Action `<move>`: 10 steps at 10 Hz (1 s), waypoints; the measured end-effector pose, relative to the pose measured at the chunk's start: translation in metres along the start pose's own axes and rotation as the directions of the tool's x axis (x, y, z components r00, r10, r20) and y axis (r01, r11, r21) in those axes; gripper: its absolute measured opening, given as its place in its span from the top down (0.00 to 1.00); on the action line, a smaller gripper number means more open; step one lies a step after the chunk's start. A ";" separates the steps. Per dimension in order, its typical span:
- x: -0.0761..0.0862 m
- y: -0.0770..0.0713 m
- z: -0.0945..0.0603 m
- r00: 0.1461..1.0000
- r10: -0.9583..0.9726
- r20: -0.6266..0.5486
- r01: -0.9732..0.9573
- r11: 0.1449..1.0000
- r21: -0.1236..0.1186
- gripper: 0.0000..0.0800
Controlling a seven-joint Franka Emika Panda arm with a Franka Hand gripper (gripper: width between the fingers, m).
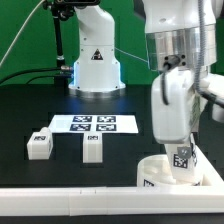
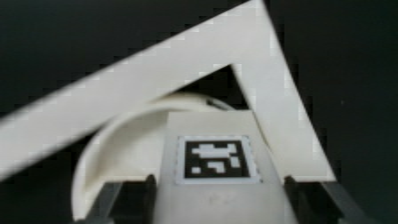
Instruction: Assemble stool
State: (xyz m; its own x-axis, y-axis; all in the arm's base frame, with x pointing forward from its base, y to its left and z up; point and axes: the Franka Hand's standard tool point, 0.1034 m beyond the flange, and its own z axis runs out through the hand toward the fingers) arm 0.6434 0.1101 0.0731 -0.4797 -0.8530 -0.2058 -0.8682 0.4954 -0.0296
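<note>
Nearest the exterior camera: long white border rail (image 1: 70, 197) along the table (image 1: 30, 110) edge. Just behind it, toward the exterior view's right, lies the round seat disc (image 1: 160, 173), flat on the black surface. Gripper (image 2: 210, 203) hangs directly over the disc, clamped on a white leg (image 2: 214, 160), tag facing the wrist camera; dark fingers (image 2: 121, 200) press both flanks of the block. The leg sits upright at the disc's side toward the exterior view's right; whether it touches the disc, cannot tell. In the wrist view the disc's curved wall shows behind the leg. Farther back, toward the exterior view's left, two loose legs stand apart: one leg (image 1: 40, 144), another leg (image 1: 92, 147). Beyond them the marker board (image 1: 92, 123), then the arm base (image 1: 95, 65).
</note>
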 end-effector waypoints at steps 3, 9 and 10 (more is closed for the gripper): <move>0.000 0.002 0.000 0.998 -0.060 0.005 0.060 0.998 0.014 0.58; -0.011 0.003 -0.032 0.737 -0.676 0.023 0.676 0.737 0.003 0.19; -0.012 0.004 -0.031 0.670 -0.742 0.018 0.742 0.670 0.001 0.19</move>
State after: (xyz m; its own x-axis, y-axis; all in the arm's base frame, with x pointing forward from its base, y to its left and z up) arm 0.6421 0.1172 0.1057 0.3252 -0.9362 -0.1330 -0.9377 -0.3010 -0.1738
